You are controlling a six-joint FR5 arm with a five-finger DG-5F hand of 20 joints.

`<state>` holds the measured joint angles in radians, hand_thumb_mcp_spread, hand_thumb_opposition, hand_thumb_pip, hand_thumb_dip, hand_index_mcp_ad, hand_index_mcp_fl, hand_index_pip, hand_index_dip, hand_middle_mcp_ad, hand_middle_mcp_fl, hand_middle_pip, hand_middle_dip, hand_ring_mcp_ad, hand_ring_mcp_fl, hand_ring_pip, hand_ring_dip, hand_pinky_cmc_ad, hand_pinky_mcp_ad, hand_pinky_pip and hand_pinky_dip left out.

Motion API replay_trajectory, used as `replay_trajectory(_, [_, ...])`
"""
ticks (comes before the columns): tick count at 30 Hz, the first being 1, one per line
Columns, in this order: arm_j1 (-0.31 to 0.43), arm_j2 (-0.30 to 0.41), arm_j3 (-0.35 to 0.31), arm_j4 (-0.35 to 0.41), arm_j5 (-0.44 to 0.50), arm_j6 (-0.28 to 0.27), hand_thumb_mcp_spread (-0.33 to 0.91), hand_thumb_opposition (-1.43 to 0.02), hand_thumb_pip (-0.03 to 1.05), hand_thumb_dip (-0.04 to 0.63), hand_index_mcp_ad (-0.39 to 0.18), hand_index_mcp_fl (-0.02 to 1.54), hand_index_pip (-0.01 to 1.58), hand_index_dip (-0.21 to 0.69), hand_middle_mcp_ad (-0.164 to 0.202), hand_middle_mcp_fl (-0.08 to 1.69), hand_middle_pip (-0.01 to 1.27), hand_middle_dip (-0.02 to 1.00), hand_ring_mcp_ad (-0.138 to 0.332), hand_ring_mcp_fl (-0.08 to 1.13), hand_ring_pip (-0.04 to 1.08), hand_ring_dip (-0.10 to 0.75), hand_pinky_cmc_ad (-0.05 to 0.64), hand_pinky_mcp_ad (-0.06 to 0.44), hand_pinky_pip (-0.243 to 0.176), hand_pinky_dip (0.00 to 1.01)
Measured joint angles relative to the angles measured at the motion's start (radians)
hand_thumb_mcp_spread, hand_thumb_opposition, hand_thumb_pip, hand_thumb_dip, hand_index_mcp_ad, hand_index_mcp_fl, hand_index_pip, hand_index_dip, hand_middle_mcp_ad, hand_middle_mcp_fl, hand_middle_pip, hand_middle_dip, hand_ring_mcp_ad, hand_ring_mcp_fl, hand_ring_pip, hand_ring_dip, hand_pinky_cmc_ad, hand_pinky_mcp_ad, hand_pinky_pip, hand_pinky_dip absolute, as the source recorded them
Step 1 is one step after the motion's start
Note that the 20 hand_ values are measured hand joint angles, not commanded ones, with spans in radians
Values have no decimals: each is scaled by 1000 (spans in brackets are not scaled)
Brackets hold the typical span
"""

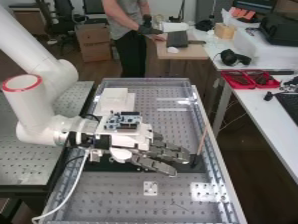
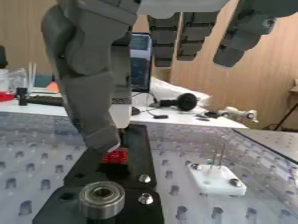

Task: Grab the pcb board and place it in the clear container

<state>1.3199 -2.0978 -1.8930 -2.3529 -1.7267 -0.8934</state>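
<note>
Fingers are spread wide, empty; I should softly pinch the red board on the black plate.

My hand open, fingers extended, apart; thumb angled away from them; my arm bent behind hand.

A small red circuit board, its visible face dotted with rows of tiny marks, sits at the black fixture in the wrist view. The robot hand partly hides the board's edge; whether the board leans on the fixture is unclear.
</note>
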Motion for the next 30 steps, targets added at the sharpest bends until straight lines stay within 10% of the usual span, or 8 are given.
replay_trajectory(30, [-21, -28, 23, -22, -43, 12, 641, -833, 396, 236, -227, 202, 1491, 248, 84, 23, 152, 155, 66, 0, 89, 30, 316, 195, -75, 182])
